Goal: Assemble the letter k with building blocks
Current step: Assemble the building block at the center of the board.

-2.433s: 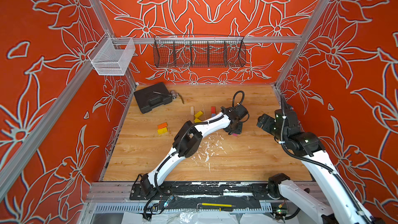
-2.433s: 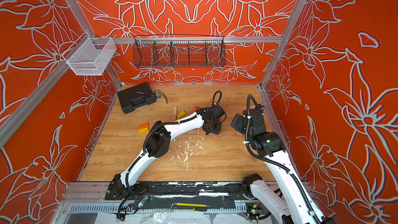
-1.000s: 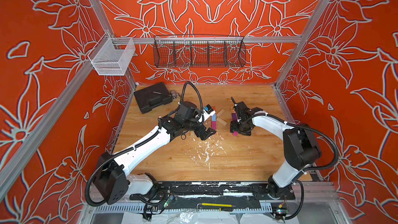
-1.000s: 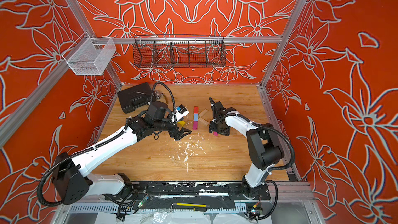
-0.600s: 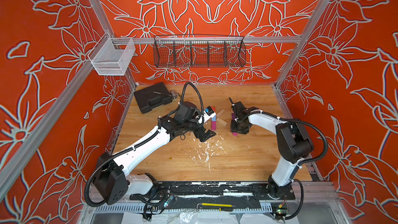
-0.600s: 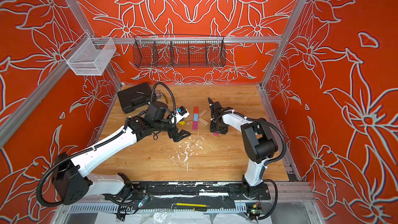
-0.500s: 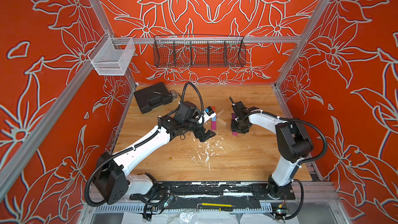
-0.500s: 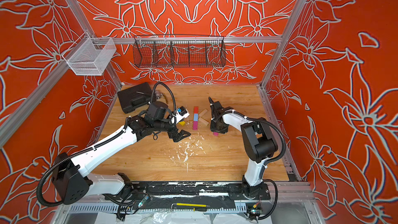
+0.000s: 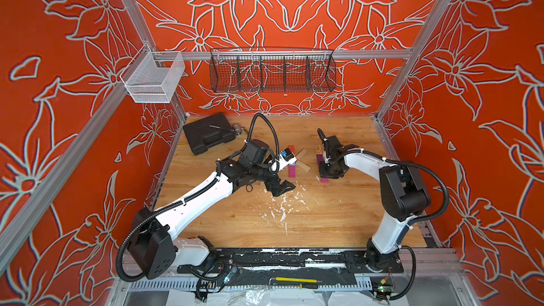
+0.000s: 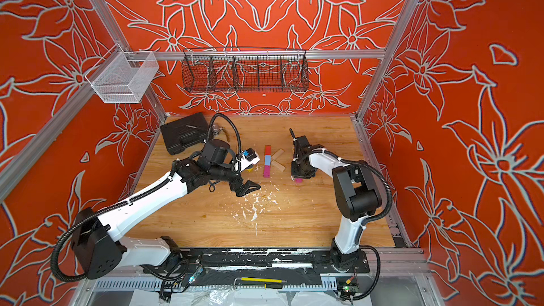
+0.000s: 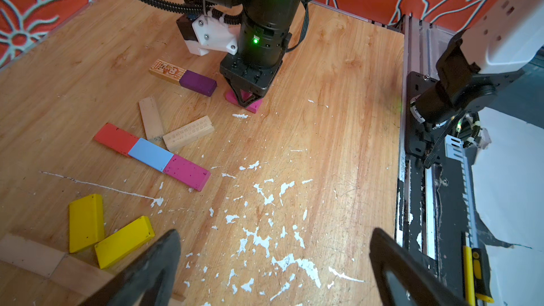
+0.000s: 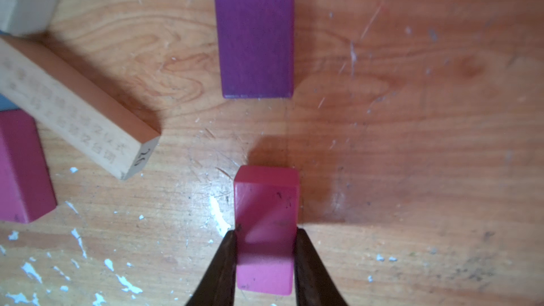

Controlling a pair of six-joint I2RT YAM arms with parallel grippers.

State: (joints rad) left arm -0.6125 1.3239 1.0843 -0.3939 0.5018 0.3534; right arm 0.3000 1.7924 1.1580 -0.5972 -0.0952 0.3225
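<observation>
In the middle of the floor a red, a blue and a magenta block lie end to end in a line [image 10: 267, 161]. Two pale wood blocks [image 10: 278, 158] branch off its right side. To their right, my right gripper [image 12: 265, 232] is shut on a loose magenta block [image 12: 266, 195] that lies on the floor, also seen in a top view [image 9: 324, 180]. A purple block [image 12: 254, 30] lies just beyond it. My left gripper [image 11: 273, 260] hangs open over white paint flecks, holding nothing. Two yellow blocks [image 11: 85, 222] lie beside it.
A black case [image 9: 209, 136] sits at the back left of the wooden floor. A black wire basket [image 9: 272, 73] and a white mesh basket [image 9: 153, 80] hang on the walls. A printed wood block [image 11: 164, 71] adjoins the purple one. Long pale bars [image 11: 32, 256] lie near the yellow ones.
Over the last second my right gripper's jaws have closed on the loose magenta block, and that arm's elbow has moved only a little. The left arm has hardly moved.
</observation>
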